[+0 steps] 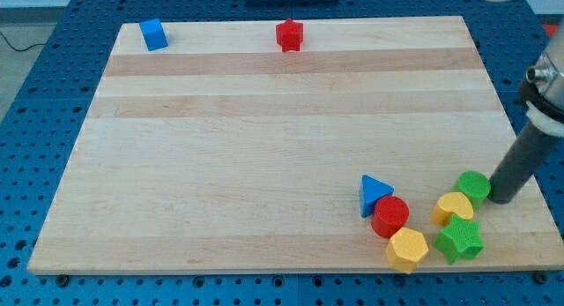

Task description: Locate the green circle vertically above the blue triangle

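The green circle (473, 186) lies near the view's bottom right of the wooden board (264, 138). The blue triangle (374, 195) lies to its left, at about the same height in the view, with the red circle (389, 217) touching it at its lower right. My tip (503, 198) is the lower end of the dark rod that comes in from the view's right edge. It sits right beside the green circle, on its right side, touching or nearly touching it.
A yellow heart-like block (453, 207) sits just below-left of the green circle. A green star (459, 240) and a yellow hexagon (406, 249) lie near the board's bottom edge. A blue cube (153, 34) and a red block (289, 34) sit along the top edge.
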Tool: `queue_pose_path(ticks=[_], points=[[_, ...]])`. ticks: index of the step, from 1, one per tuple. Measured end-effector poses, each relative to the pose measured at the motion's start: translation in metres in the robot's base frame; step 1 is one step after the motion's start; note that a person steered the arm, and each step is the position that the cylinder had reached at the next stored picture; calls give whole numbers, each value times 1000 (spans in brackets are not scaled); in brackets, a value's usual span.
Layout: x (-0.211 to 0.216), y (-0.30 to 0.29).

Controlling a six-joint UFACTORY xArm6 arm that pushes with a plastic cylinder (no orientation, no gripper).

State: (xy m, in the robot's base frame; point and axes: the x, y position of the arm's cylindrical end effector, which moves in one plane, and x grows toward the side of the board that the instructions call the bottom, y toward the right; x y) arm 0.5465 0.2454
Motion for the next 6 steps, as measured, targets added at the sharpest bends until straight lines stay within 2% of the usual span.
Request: queue_pose_path(ticks=[1, 3, 4, 6], points=[[7, 26], [34, 0], [10, -30], [-77, -93]])
